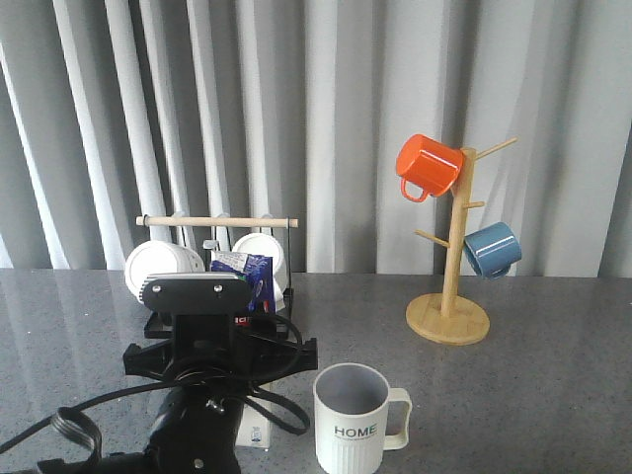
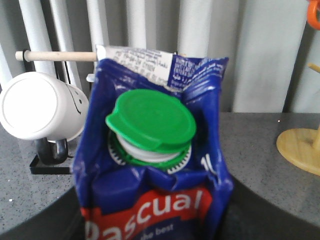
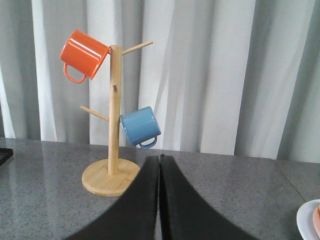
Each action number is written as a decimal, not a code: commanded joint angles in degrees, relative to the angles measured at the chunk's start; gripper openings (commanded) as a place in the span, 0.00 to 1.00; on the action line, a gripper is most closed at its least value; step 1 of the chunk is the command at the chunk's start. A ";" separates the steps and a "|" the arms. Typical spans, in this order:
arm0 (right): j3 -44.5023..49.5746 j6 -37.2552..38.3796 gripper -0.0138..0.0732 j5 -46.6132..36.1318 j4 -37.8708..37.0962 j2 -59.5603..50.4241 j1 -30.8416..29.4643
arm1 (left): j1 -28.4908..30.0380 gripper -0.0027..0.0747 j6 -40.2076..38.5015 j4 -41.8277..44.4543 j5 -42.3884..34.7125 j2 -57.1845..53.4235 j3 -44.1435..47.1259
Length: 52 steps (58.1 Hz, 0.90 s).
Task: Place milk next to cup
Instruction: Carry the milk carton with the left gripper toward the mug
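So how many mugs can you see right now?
5: the HOME cup front centre, an orange mug and a blue mug on the wooden tree, two white mugs on the rack; the left arm may hide more.

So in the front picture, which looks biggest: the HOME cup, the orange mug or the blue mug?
Largest to smallest, as they look in the front view:
1. HOME cup, though it sits nearest the camera, which makes it look bigger
2. Orange mug
3. Blue mug, only slightly smaller than the orange one, so that's unsure
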 commanded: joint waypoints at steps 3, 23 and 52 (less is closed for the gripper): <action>-1.77 -0.20 0.15 -4.13 -0.21 -0.56 -0.35 | -0.65 0.24 -2.80 0.02 -3.27 -1.56 -2.06; -1.77 -0.20 0.15 -4.13 -0.21 -0.56 -0.35 | -1.12 0.24 -8.01 1.05 -3.69 0.09 -2.06; -1.77 -0.20 0.15 -4.13 -0.21 -0.56 -0.35 | -2.06 0.24 -8.07 3.60 -3.38 2.07 -1.88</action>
